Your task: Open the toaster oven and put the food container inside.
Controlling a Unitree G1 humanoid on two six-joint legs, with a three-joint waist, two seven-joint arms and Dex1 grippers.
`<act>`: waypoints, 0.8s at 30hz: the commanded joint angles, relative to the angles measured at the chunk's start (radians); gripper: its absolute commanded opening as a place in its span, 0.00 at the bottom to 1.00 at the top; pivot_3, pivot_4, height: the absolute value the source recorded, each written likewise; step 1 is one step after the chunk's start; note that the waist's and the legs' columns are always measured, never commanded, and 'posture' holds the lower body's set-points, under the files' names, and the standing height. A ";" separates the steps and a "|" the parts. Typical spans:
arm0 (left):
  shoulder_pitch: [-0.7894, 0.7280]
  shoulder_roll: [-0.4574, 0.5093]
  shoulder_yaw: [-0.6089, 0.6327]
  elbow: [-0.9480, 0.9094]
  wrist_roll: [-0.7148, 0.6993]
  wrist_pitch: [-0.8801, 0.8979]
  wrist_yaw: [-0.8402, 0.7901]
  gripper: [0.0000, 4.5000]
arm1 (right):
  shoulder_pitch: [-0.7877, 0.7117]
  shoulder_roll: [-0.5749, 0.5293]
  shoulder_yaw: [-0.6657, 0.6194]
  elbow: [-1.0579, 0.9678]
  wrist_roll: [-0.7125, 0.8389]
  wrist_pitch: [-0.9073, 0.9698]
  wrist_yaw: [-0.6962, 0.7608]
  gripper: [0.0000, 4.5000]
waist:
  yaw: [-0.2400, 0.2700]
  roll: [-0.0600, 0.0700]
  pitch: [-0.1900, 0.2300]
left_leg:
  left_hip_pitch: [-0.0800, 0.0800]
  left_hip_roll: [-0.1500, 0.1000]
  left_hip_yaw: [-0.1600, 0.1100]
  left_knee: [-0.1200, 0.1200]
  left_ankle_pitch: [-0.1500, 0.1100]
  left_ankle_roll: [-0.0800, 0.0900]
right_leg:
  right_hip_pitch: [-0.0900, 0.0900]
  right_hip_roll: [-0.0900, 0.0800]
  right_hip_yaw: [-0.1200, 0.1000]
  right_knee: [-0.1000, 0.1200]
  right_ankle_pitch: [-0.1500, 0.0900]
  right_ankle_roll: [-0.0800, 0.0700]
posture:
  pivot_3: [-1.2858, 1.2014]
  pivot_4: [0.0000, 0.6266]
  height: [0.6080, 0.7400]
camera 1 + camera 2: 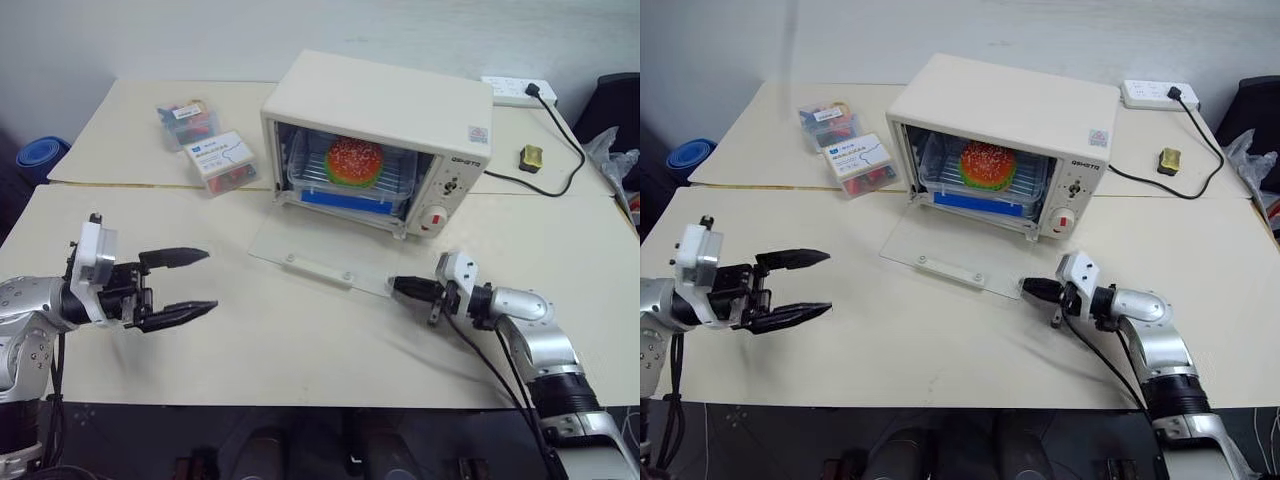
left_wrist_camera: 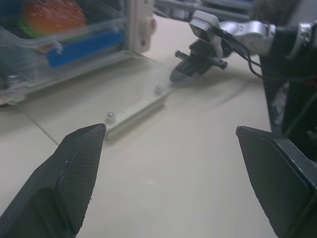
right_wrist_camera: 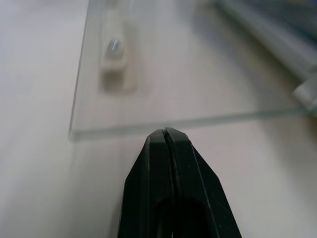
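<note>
Food container [image 1: 352, 172] on the wire rack inside the toaster oven [image 1: 385, 130], frame centre; left gripper [image 1: 182, 286] wide, empty; right gripper [image 1: 404, 287] closed, seemingly just beside the lowered glass door [image 1: 300, 245]: lift its edge gently.

Cream toaster oven [image 1: 385, 110] — red knob [image 1: 437, 219] — clear door [image 1: 320, 250].
</note>
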 commanded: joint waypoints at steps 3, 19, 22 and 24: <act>0.017 -0.084 0.104 -0.078 -0.058 0.008 0.191 1.00 | -0.051 0.105 -0.123 -0.159 0.219 0.058 -0.088 0.00 | -0.001 0.000 0.000 | 0.000 0.001 0.000 0.000 0.000 -0.001 | -0.001 0.000 0.000 0.001 0.000 0.000 | 0.52 0.24 1.00; 0.318 -0.056 0.117 -0.079 0.209 -0.283 0.179 1.00 | -0.006 -0.145 -0.127 -0.251 0.235 0.055 0.228 0.58 | 0.000 0.000 0.000 | -0.001 0.000 0.001 -0.003 -0.001 0.001 | 0.000 0.000 0.000 -0.004 0.000 0.000 | 0.52 0.24 1.00; 0.395 -0.044 0.123 -0.067 0.231 -0.318 0.152 1.00 | 0.067 -0.181 -0.117 -0.233 0.214 -0.011 0.311 0.80 | 0.000 0.000 0.000 | 0.000 0.000 0.002 -0.003 -0.001 0.002 | 0.000 0.000 0.001 -0.004 0.000 0.000 | 0.52 0.24 1.00; 0.425 -0.040 0.132 -0.068 0.221 -0.305 0.149 1.00 | 0.119 -0.186 -0.114 -0.216 0.203 -0.055 0.357 0.97 | 0.002 0.000 0.000 | 0.001 0.000 0.001 -0.002 -0.001 0.002 | 0.002 0.000 0.001 -0.003 0.000 0.000 | 0.52 0.24 1.00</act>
